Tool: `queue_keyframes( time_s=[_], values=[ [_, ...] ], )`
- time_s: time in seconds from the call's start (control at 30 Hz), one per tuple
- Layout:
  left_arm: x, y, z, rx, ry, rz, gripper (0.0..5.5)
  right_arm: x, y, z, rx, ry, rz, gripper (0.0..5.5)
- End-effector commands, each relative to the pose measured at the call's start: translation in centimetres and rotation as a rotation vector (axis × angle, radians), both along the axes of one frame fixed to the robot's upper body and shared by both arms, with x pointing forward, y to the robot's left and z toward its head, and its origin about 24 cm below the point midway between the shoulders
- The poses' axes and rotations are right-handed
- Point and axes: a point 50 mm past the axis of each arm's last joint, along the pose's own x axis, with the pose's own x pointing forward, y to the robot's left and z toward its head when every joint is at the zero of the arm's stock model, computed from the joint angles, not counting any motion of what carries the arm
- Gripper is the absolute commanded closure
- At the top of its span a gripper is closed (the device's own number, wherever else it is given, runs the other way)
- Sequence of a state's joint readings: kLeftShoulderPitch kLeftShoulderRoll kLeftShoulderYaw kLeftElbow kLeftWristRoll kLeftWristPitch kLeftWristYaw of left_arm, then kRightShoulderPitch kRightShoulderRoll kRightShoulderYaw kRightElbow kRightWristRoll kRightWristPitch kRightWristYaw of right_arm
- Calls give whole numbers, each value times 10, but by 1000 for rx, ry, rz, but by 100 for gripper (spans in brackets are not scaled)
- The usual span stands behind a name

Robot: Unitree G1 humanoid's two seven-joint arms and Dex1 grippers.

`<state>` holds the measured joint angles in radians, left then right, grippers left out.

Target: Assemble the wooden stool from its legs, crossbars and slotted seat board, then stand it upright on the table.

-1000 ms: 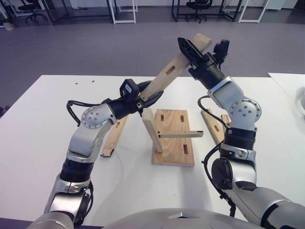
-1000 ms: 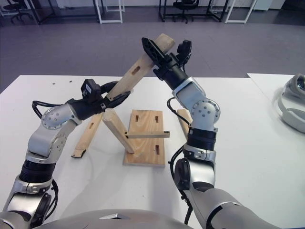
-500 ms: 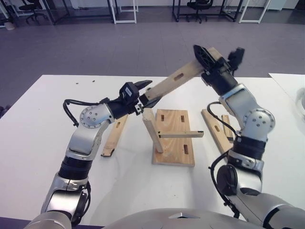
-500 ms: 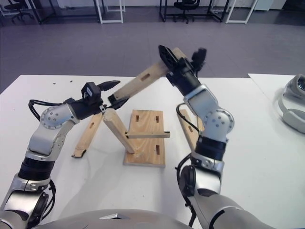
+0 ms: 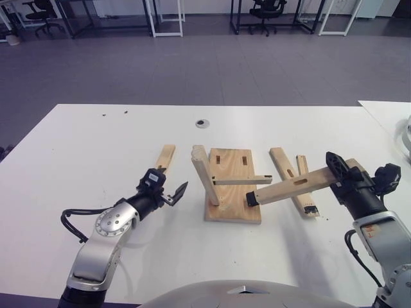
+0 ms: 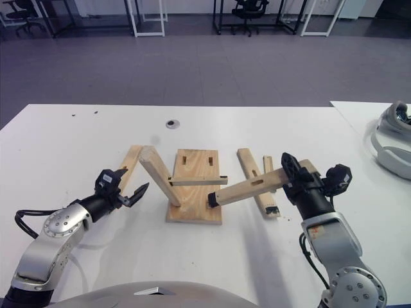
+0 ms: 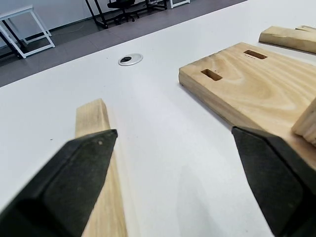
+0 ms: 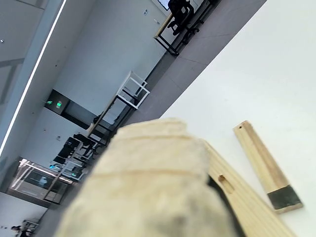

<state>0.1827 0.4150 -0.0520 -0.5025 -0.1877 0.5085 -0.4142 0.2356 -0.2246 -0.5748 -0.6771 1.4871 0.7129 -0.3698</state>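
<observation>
Left gripper (image 7: 173, 148) low over the white table (image 7: 54, 94), black fingers (image 7: 84, 168) spread wide with bare tabletop between them, one tip over a flat-lying wooden leg (image 7: 94, 116), the other beside the slotted seat board (image 7: 252, 89), round grommet (image 7: 130, 59) farther ahead, another wooden piece (image 7: 289, 38) beyond the board.

Flat seat board (image 5: 232, 165) with 1 tilted leg (image 5: 204, 174)

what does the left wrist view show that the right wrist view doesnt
Left wrist view, not the right: the open left claw, the slotted seat board, a flat leg under one finger, a round grommet. Right wrist view, not the left: the held leg's end up close, a dark-tipped crossbar lying beside a slotted leg. Both: the white table and desks in the room behind.
</observation>
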Motion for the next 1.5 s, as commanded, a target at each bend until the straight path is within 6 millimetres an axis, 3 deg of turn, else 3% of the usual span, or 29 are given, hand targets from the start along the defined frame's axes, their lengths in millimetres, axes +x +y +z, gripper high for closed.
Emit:
queue_keyframes(
  time_s=[0.03,0.17,0.4,0.6,0.7,0.93,1.1,1.33,1.5],
  values=[
    [3,-11,8,-17,-21,-4,123,0,3,-10,-111,58,40,451],
    [4,-22,21,-67,-38,-20,123,6,13,-3,-305,52,52,450],
    [0,-38,21,-99,-4,-49,123,21,18,1,-334,-6,-43,449],
    [8,-61,24,-139,-9,-117,123,34,55,-1,-733,-1,200,448],
    [13,-74,26,-165,-9,-148,123,39,64,-10,-825,38,242,446],
    [12,-94,29,-187,-9,-179,123,31,70,-46,-798,235,398,439],
    [9,-108,33,-191,16,-33,123,26,91,-42,-684,147,567,439],
    [3,-114,25,-154,63,122,123,28,83,-45,-662,202,549,280],
    [8,-121,32,-161,21,158,123,25,100,-30,-712,69,691,184]
  ],
)
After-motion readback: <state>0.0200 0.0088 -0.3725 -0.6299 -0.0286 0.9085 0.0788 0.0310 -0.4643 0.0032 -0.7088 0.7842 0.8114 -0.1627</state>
